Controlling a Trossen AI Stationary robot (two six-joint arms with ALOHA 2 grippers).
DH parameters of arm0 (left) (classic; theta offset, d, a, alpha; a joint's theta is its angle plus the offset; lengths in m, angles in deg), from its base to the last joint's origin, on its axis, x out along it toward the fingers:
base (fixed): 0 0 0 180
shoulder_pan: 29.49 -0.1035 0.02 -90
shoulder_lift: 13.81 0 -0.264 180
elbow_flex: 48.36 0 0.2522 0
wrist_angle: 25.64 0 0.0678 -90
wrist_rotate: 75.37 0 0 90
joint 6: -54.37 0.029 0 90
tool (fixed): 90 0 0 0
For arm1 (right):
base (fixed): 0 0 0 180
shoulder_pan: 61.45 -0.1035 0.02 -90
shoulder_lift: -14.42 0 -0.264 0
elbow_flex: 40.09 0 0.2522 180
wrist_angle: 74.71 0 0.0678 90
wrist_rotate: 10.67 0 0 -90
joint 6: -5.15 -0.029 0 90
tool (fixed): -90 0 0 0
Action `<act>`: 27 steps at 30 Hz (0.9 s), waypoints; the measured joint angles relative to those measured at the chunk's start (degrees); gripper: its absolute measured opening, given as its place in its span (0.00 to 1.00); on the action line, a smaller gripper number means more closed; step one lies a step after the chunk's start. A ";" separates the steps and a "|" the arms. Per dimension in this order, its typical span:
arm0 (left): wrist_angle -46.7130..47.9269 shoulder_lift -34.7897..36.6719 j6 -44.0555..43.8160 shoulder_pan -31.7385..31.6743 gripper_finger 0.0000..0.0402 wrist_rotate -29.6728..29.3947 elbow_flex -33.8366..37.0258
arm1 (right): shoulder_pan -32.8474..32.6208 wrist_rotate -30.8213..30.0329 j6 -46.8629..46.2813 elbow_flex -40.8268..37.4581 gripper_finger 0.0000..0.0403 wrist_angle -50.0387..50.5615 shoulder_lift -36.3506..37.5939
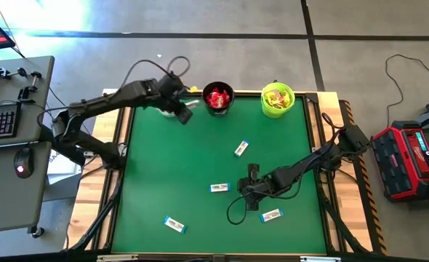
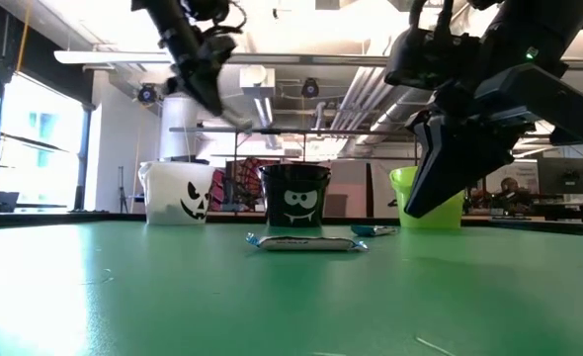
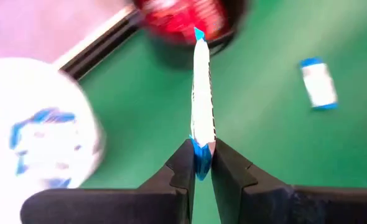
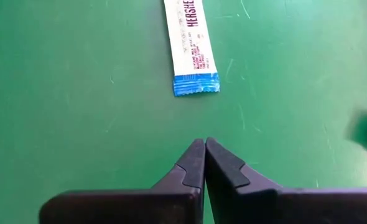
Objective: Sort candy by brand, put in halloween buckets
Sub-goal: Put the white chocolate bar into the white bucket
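White-and-blue foil is what we have pinched in the left gripper (image 3: 201, 163): its fingers are clamped on one end of a narrow bar (image 3: 202, 93), which stands straight out ahead of the tips without drooping. We judge these bars light and fairly stiff along their length, with a slick wrapper, so a grip on the crimped end holds but leaves little margin against a slip.

Just below and beside the left gripper sits the white bucket (image 1: 172, 111), with bars of the same kind already inside in the left wrist view. Farther ahead of the held bar is the black bucket (image 1: 218, 99), filled with red packets, and beyond it the lime green bucket (image 1: 278, 100) with yellow-and-pink ones. We take it the held bar belongs in the white bucket.

Our right gripper (image 4: 204, 152) hangs low over the green table (image 1: 171, 175) with its fingers pressed together on nothing. Straight ahead of its tips, near but not touching, lies another bar (image 4: 190, 46), flat on the cloth.

Three more bars lie loose: one (image 1: 241, 148) off toward the buckets, one (image 1: 271, 215) close beside the right gripper, one (image 1: 174, 224) well apart near the front edge. Lying flat, they offer little height, so we would straddle the narrow width at mid-length, fingers pressing down to the cloth.
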 joint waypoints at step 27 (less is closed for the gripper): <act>7.04 -9.39 14.64 -20.81 0.08 -7.56 0.00 | 0.37 -1.17 1.04 0.00 0.00 -0.36 0.00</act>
